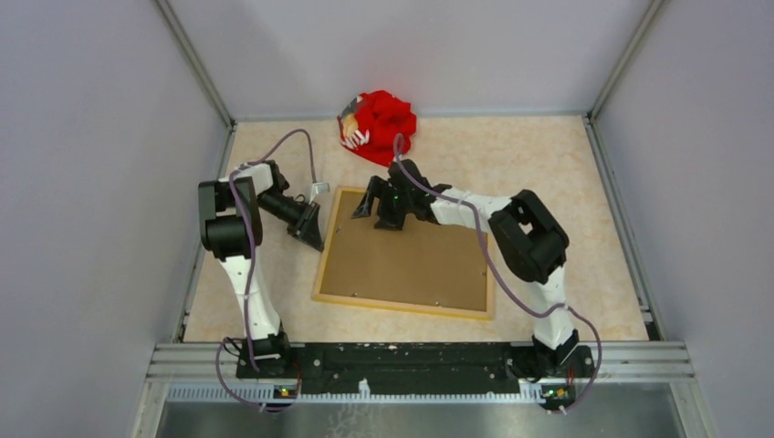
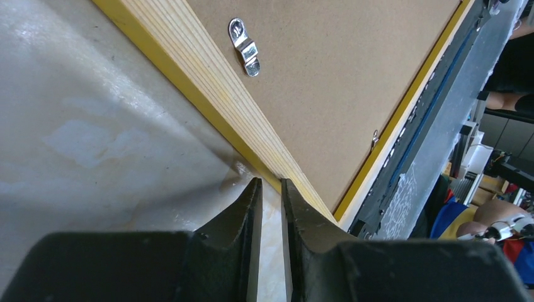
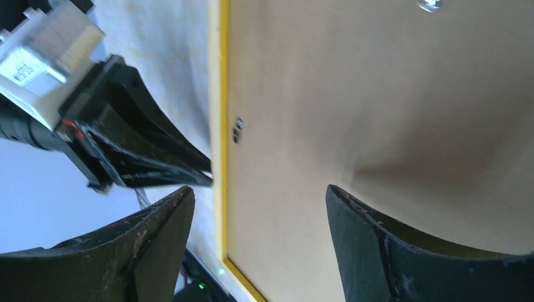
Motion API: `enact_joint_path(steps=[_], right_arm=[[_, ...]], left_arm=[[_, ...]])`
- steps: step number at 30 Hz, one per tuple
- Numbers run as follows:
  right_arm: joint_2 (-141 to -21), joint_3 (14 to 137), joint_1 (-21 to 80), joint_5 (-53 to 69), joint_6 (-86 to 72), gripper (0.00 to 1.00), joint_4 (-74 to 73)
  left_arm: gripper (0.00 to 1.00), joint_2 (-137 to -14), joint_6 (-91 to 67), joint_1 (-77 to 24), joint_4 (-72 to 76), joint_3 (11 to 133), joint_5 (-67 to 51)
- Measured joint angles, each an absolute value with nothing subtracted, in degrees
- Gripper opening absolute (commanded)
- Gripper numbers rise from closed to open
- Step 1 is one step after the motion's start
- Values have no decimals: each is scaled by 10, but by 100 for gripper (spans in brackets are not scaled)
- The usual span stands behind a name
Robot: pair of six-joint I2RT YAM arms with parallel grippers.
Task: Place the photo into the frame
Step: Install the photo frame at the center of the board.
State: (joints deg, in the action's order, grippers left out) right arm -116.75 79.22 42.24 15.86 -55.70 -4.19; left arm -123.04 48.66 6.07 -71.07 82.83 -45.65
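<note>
The frame (image 1: 320,274) lies face down on the table, its pale wood back (image 2: 208,88) and yellow edge (image 3: 217,94) showing. A brown backing board (image 1: 406,260) fills it. The photo is hidden. My left gripper (image 1: 315,239) is at the frame's left rim, jaws almost together (image 2: 271,182), one tip outside the yellow edge and one over the wood. I cannot tell whether they pinch the rim. My right gripper (image 1: 370,208) hovers open over the far-left corner (image 3: 259,192), with nothing between its fingers.
A red crumpled thing (image 1: 383,123) lies at the back edge of the table. Grey walls close in the left, right and far sides. A metal turn clip (image 2: 244,47) sits on the board by the left rim. The left gripper (image 3: 145,151) shows in the right wrist view.
</note>
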Motion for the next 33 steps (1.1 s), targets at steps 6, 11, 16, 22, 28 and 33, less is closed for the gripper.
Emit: enact_joint_path(steps=[6,11,16,22,28,33], right_arm=[[-1250,863,444,174,-594,73,-3],[-1277,894,459,182,-615,72,12],[-1294,913,469,187,-631,70,23],[-1308,924,472,196,-647,69,35],[-1315,931,476,196,-656,68,37],[-1322,939,476,196,-663,68,41]], left_arm=[[22,-1230,472,62,-707,825,-456],[22,-1230,466,62,-705,824,-456],[22,-1230,464,63,-704,824,-456],[22,-1229,464,63,-703,822,-456],[22,-1227,464,63,-700,820,-456],[21,-1227,464,63,-700,820,-456]])
